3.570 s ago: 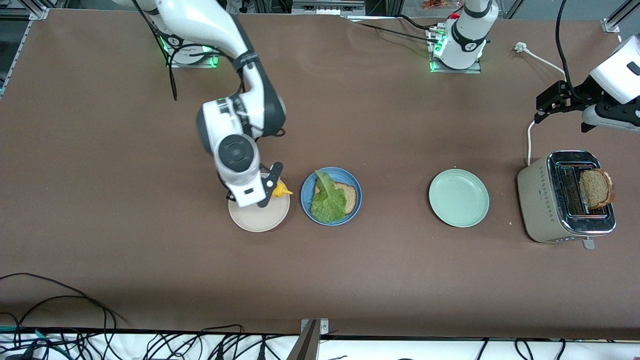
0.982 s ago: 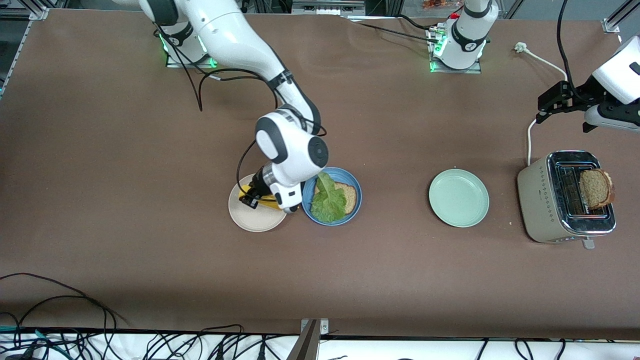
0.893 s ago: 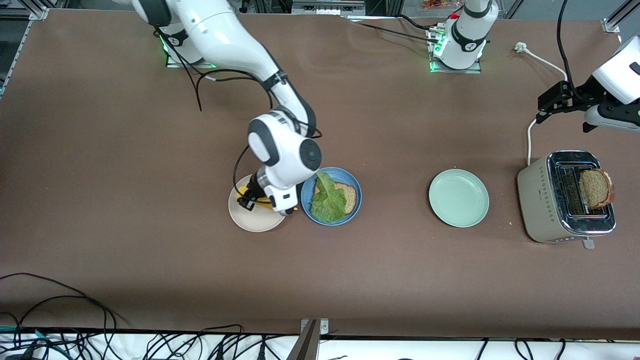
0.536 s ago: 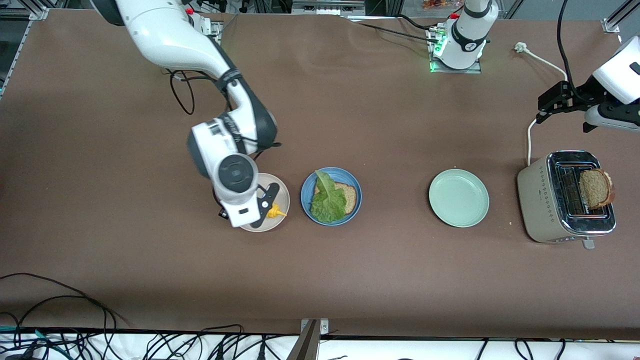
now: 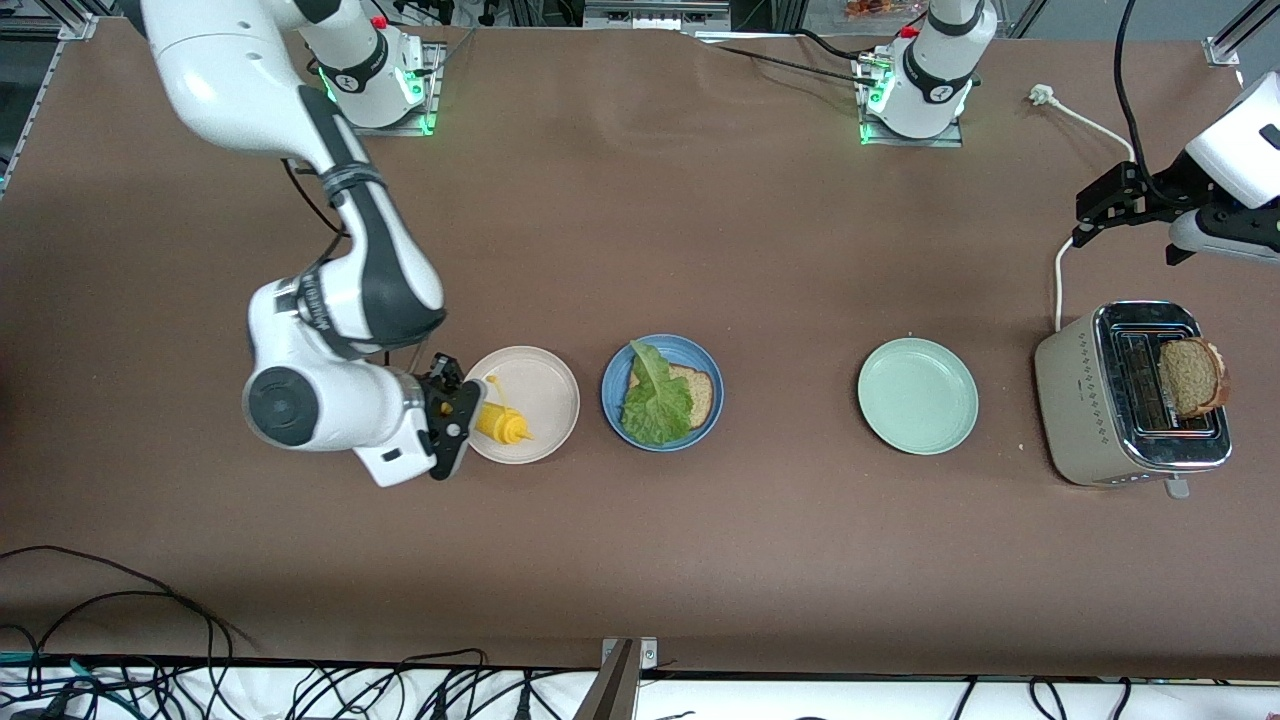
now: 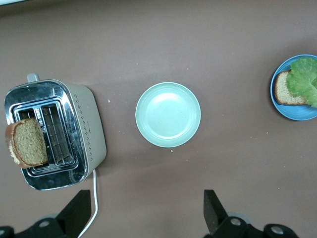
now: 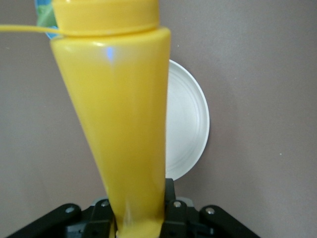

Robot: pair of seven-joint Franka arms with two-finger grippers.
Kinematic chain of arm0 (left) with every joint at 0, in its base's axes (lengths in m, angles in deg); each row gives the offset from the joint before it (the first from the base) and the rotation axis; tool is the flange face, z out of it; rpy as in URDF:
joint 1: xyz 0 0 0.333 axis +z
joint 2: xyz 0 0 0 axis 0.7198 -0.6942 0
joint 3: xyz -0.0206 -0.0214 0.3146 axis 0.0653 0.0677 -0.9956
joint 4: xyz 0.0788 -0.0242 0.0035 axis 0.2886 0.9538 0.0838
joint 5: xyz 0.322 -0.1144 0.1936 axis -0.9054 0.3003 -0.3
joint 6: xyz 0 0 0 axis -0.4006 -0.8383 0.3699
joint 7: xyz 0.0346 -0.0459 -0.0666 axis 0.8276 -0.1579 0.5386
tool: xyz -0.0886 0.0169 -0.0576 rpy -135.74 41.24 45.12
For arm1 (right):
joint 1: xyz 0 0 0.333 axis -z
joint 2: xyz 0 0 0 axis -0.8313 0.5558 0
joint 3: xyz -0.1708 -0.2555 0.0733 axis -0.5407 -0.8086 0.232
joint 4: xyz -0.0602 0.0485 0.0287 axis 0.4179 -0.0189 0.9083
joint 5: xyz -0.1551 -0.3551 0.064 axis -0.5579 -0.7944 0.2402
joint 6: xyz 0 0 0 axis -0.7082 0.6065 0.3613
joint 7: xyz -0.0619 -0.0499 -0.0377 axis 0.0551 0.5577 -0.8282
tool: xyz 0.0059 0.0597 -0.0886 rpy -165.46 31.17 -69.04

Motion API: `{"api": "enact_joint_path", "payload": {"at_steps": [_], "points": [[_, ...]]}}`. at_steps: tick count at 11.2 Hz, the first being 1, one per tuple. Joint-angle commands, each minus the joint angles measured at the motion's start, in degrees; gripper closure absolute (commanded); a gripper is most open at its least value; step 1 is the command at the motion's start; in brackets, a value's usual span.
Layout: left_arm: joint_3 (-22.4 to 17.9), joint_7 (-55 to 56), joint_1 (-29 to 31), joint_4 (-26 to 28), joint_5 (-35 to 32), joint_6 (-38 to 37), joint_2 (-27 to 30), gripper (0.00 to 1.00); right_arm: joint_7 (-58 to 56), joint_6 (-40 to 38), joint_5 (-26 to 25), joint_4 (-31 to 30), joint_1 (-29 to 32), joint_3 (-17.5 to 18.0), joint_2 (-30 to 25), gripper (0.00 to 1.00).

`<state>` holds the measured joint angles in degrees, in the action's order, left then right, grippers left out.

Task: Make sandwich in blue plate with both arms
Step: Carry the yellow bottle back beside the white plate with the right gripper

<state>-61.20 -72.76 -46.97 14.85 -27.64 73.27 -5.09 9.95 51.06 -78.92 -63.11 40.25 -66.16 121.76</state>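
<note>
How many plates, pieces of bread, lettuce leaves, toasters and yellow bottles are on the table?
Plates: 3, the blue plate, the beige-white plate and the pale green plate
Bread slices: 2, one on the blue plate, one in the toaster
Lettuce leaves: 1
Toasters: 1
Yellow bottles: 1, in the right gripper
Total: 8

Glossy yellow plastic bottle (image 7: 119,124); shiny metal-topped toaster (image 5: 1135,395).
</note>
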Motion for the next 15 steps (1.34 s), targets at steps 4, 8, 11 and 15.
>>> {"api": "enact_joint_path", "payload": {"at_steps": [4, 8, 11, 15], "points": [[0.3, 0.4, 0.1, -1.2, -1.0, -1.0, -0.2, 0.00, -16.6, 0.4, 6.4, -5.4, 18.8, 13.9, -1.5, 1.00], [0.3, 0.4, 0.1, -1.1, -0.9, -1.0, -0.2, 0.00, -27.3, -0.3, 11.2, -5.5, 26.6, 19.7, 3.0, 1.00], [0.3, 0.4, 0.1, -1.2, -1.0, -1.0, -0.2, 0.00, -35.8, -1.1, 13.0, -5.3, 32.5, 23.8, 7.7, 1.00], [0.3, 0.4, 0.1, -1.2, -0.9, -1.0, -0.2, 0.00, -49.3, -0.7, 16.6, -5.0, 37.8, 27.9, 14.8, 1.00]]}}
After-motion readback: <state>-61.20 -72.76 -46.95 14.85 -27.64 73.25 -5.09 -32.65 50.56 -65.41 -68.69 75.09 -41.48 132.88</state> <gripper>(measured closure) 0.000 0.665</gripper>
